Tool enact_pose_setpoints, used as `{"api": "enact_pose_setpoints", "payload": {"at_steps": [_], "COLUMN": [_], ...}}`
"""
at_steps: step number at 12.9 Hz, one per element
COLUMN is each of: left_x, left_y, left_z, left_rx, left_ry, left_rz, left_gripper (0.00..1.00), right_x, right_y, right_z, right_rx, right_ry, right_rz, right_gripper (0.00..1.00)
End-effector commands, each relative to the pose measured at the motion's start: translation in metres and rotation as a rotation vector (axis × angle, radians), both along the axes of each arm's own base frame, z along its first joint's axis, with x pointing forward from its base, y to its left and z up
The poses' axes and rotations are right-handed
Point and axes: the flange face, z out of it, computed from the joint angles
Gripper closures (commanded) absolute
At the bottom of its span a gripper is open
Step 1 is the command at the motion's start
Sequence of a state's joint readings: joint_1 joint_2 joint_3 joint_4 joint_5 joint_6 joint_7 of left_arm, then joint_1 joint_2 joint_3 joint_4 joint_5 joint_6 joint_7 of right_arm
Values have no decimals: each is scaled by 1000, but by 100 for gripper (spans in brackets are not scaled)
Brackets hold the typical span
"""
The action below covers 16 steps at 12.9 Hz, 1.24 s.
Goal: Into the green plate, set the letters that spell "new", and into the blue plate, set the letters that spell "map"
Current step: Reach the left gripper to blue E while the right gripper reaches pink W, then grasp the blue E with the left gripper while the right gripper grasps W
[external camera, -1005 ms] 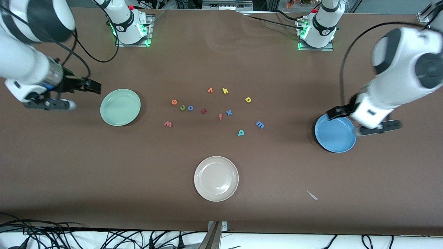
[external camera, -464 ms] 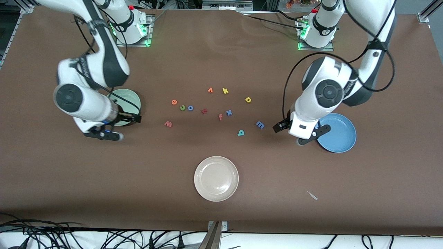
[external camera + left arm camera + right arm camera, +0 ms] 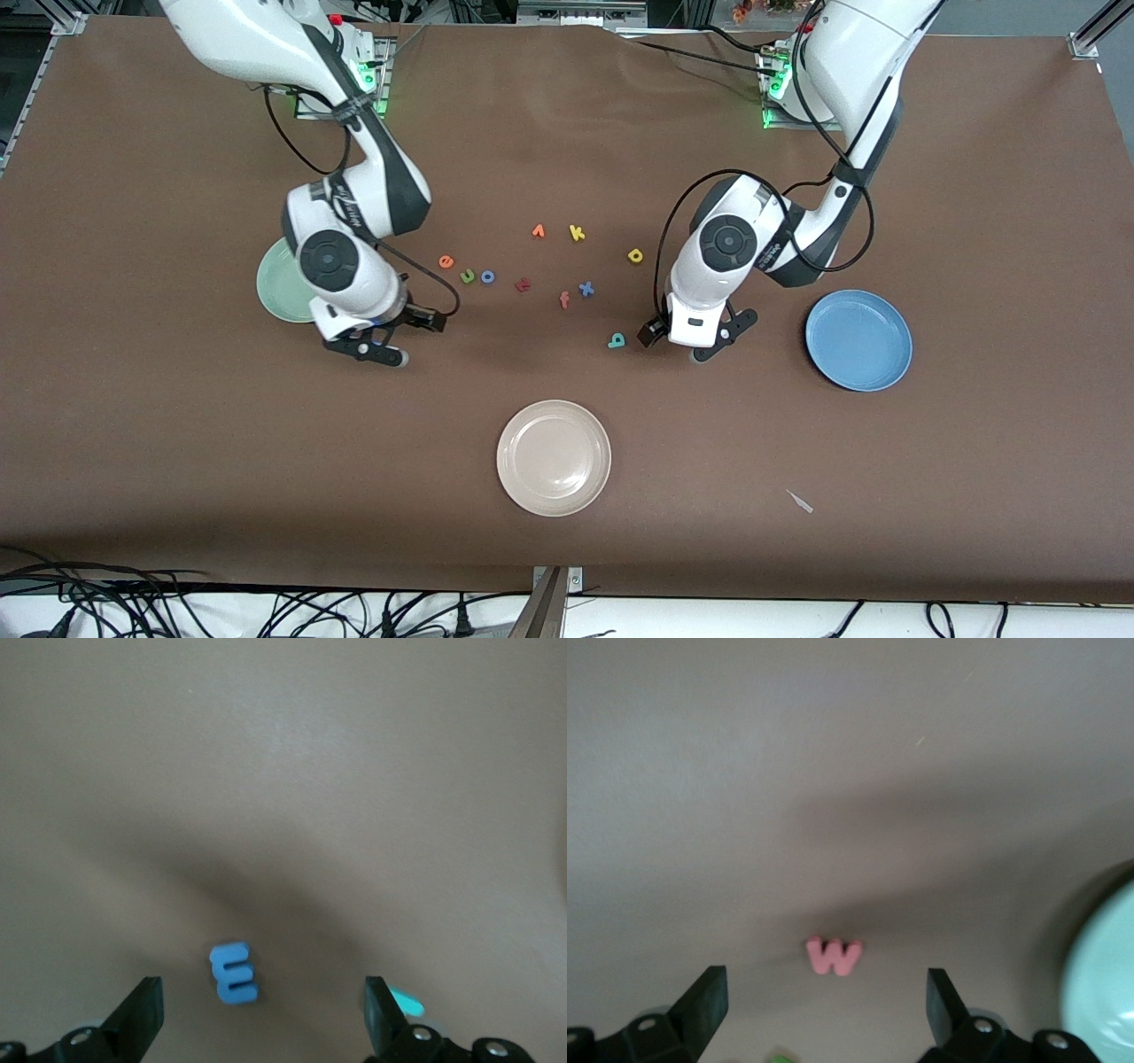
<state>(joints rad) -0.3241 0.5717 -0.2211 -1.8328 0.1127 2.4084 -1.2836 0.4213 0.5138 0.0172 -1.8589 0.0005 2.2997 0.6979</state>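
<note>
My right gripper (image 3: 824,985) hangs open over the salmon "w" (image 3: 834,956), which lies on the table between its fingers. My left gripper (image 3: 261,992) is open over the blue "m" (image 3: 234,973), with the teal "p" (image 3: 407,1001) beside one finger. In the front view both hands (image 3: 368,348) (image 3: 719,338) hide those two letters. Orange "e" (image 3: 446,261), green "n" (image 3: 467,276), yellow "a" (image 3: 635,256) and teal "p" (image 3: 617,340) lie loose. The green plate (image 3: 276,285) is partly under the right arm. The blue plate (image 3: 858,339) holds nothing.
Other letters lie mid-table: blue "o" (image 3: 487,276), a red letter (image 3: 523,284), salmon "f" (image 3: 564,300), blue "x" (image 3: 586,288), orange "v" (image 3: 538,231), yellow "k" (image 3: 577,233). A cream-white plate (image 3: 554,457) sits nearer the camera. A small scrap (image 3: 800,501) lies near the front.
Both arms swung in from the table's ends toward the letters: the right from beside the green plate to over the "w", the left from the blue plate to over the "m". Both stayed open.
</note>
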Motion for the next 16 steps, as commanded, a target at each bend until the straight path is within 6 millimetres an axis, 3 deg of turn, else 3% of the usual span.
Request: {"api": "enact_pose_setpoints", "payload": {"at_steps": [1, 2, 4, 8, 11, 14, 16], "left_x": [-15, -16, -16, -23, -25, -29, -30], "left_y": [9, 9, 8, 2, 0, -5, -5], "left_z": [-11, -18, -31, -45, -50, -53, -54], "left_rx": [-8, -8, -23, -21, -18, -16, -14], "left_ry": [-55, -47, -51, -34, -23, -18, -15], "left_rz": [63, 92, 151, 196, 223, 235, 238], "left_gripper": [0, 0, 0, 2, 12, 26, 41], "right_x": [-31, -41, -49, -42, -41, -36, -29], "right_y": [1, 1, -3, -5, -5, -2, 2], "right_z": [-32, -45, -53, -57, -58, -58, -59], "right_rx": [18, 24, -2, -18, -19, -15, -11], "right_ry": [-72, -85, -85, -101, -102, -110, -117], "right_rz": [-21, -15, 21, 41, 40, 41, 41], "right_gripper": [1, 3, 12, 19, 34, 37, 43]}}
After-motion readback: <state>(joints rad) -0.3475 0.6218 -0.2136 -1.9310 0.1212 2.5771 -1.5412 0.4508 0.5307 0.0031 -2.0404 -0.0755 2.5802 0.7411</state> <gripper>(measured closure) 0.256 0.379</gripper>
